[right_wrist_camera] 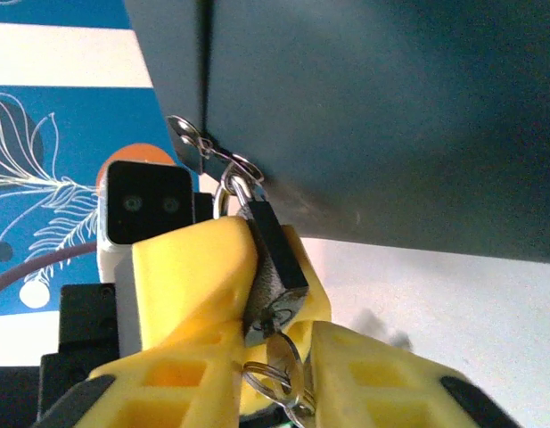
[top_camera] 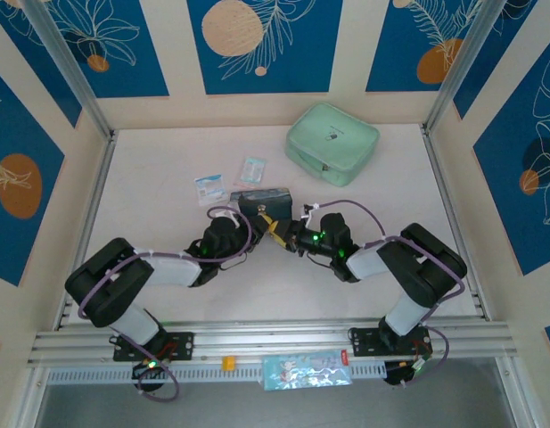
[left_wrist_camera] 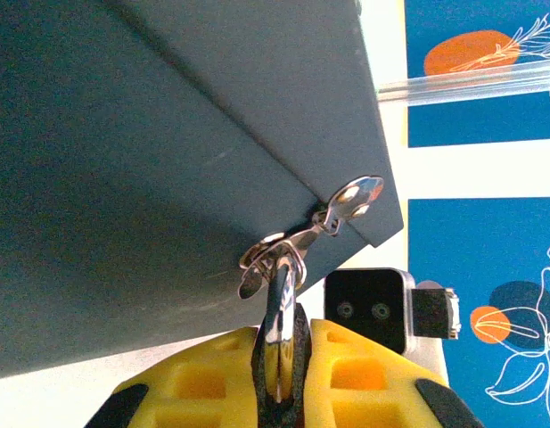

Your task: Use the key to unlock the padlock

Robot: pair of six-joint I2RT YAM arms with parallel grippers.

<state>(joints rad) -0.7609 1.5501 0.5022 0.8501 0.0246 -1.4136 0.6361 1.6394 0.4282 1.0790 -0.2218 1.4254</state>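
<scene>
Padlock (right_wrist_camera: 275,259) hangs by its thin shackle from the hasp (left_wrist_camera: 355,196) on the near face of the tin box (top_camera: 264,198), its dark body slanting down and away from the box. In the left wrist view, my left hand (left_wrist_camera: 279,352) has its yellow fingers (left_wrist_camera: 364,366) pressed together on the narrow body just below the box's hasp ring. I read that hand as closed and gripping the padlock.

The key (right_wrist_camera: 279,374), a small bunch of silvery rings, dangles at the padlock's lower end, the end farthest from the box. My right hand (right_wrist_camera: 276,392) has a finger on each side of that bunch with only a narrow gap between them. I cannot tell whether it is pinching the key or merely bracketing it. Nor can I tell whether a blade is seated in the keyhole.

I judge the step in hand to be taking hold of the key while the lock is steadied against the box. The shackle is threaded through the ring, so nothing is unlocked yet. Next I would want a firm pinch on the key's head rather than on the loose rings. After that comes a twist about the padlock's long axis, with the left hand resisting so the body does not swing on the hasp.
</scene>
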